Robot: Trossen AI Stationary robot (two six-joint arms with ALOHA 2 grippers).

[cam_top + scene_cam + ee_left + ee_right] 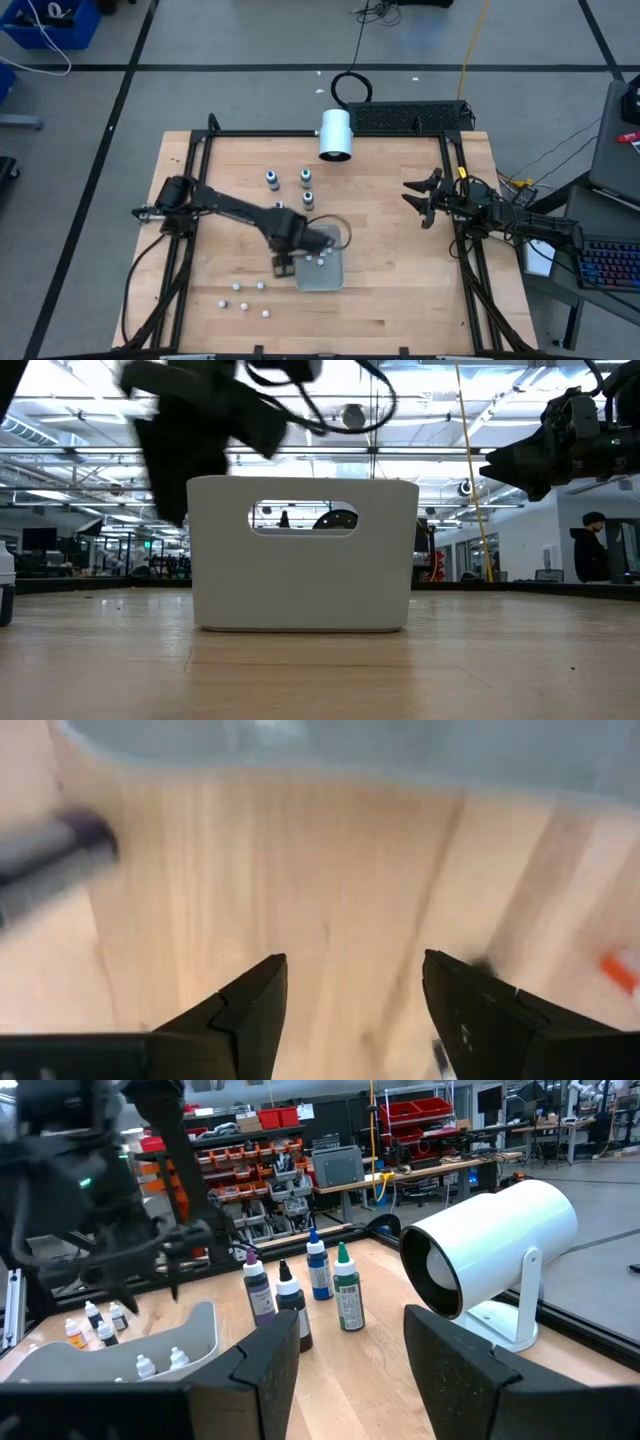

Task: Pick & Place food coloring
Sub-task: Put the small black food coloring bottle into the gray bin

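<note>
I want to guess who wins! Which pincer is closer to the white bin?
Left. The left pincer hangs open right at the bin's left edge. The right pincer, also open, waits far off by the table's right side.

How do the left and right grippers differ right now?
The left gripper is out over the table beside the white bin; the right gripper waits near the table's right edge, away from the bin. The left wrist faces bare wood; the right wrist faces the food coloring bottles. Both are open and empty.
</note>
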